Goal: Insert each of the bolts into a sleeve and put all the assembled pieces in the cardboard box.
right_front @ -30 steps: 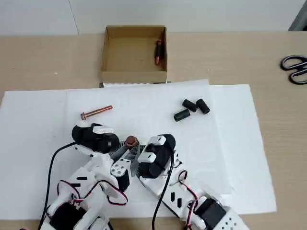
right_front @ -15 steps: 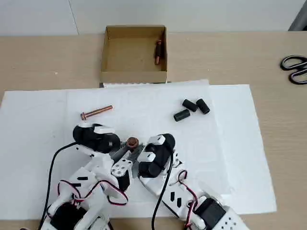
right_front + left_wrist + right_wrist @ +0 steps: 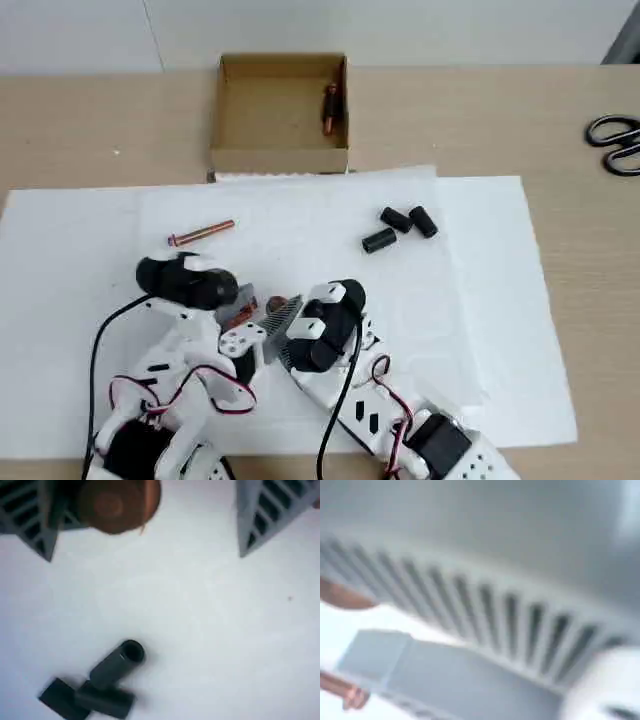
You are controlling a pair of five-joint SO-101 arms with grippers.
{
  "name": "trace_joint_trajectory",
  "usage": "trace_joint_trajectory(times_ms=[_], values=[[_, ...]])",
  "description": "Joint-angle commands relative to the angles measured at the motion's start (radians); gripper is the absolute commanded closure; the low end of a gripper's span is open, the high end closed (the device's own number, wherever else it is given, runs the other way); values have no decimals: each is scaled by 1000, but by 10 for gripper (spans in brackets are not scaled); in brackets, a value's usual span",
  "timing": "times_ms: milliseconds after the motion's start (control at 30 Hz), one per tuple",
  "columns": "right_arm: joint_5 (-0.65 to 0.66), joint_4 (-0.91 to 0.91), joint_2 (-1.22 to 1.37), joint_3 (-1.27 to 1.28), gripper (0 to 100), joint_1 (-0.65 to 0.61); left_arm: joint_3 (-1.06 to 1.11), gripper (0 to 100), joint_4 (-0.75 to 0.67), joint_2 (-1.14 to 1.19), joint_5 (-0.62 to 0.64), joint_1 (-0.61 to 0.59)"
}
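A copper bolt point(image 3: 273, 303) is held head up by my right gripper above the white sheet between my two arms; its round head point(image 3: 117, 502) lies close against one finger point(image 3: 35, 525) of my left gripper point(image 3: 145, 554). That gripper point(image 3: 252, 310) is open, its fingers wide apart with bare sheet between them. Copper streaks point(image 3: 342, 597) show past a ribbed grey finger point(image 3: 485, 615) in the right wrist view. A second bolt point(image 3: 201, 234) lies loose farther back. Three black sleeves point(image 3: 399, 229) point(image 3: 100, 682) lie clustered together. The cardboard box point(image 3: 232, 110) holds one assembled piece point(image 3: 330, 108).
A white sheet point(image 3: 500, 300) covers the wooden table point(image 3: 480, 120). Scissors point(image 3: 615, 143) lie at the far right edge. The box stands just beyond the sheet's far edge.
My left arm has swung a little to the left. The bolt head has dropped slightly lower between the grippers. The right arm has hardly moved.
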Motion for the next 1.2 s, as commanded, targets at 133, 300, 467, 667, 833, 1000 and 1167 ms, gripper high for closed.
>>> trace_joint_trajectory(times_ms=[133,300,467,667,833,1000,1167], values=[[-3,-21,-13,-26,997,19,-137,777,-8,-5,11,-52],[-3,-22,-15,-12,997,85,-219,802,12,-5,41,-54],[-5,-22,-15,-17,997,113,-209,997,9,-8,43,-120],[-5,-22,-15,-18,997,216,-41,994,12,-8,23,-353],[-8,-16,-15,-12,997,314,114,994,6,-9,-64,-397],[-11,61,-15,-14,997,404,225,994,5,-9,-64,-394],[-12,85,-15,-18,997,481,232,994,-21,-9,-63,-396]])
